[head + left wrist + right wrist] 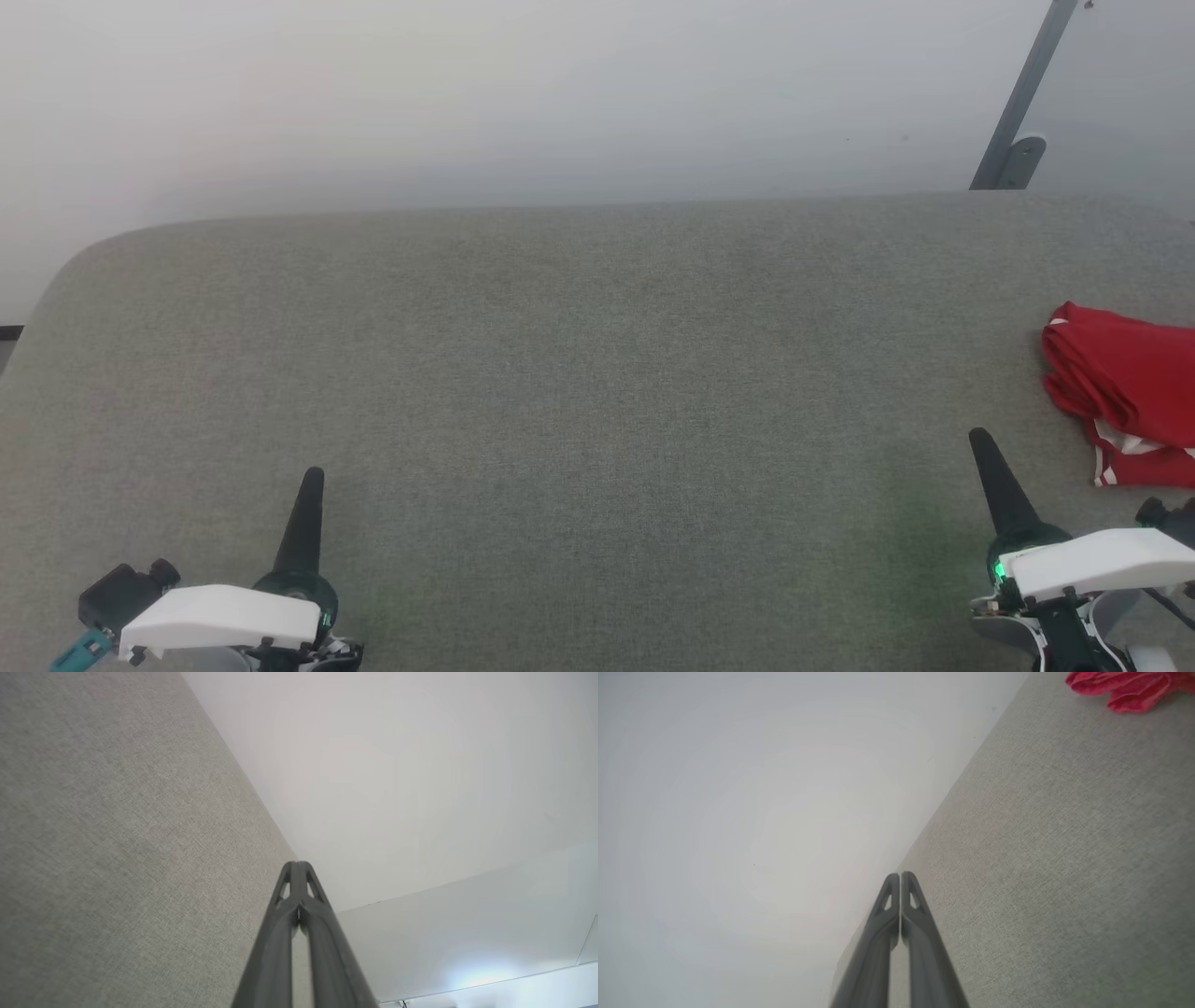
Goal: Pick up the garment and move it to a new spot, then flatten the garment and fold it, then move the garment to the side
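The red garment (pixel 1125 392) lies folded at the right edge of the grey fabric surface (pixel 579 373), white stripe trim showing along its near side; part of it runs out of the head view. A corner of the garment (pixel 1125 688) appears at the top right of the right wrist view. My right gripper (pixel 980 441) is shut and empty, held above the surface at the lower right, a short way left of and nearer than the garment. At the lower left my left gripper (pixel 313 478) is shut too, holding nothing, far from the garment. Both wrist views show tips pressed together (pixel 297 864) (pixel 900 875).
The surface's far edge curves round at the back left, with pale floor beyond it. A grey metal post (pixel 1022 98) with a foot stands past the far right edge. A wide stretch of grey fabric lies between the two grippers.
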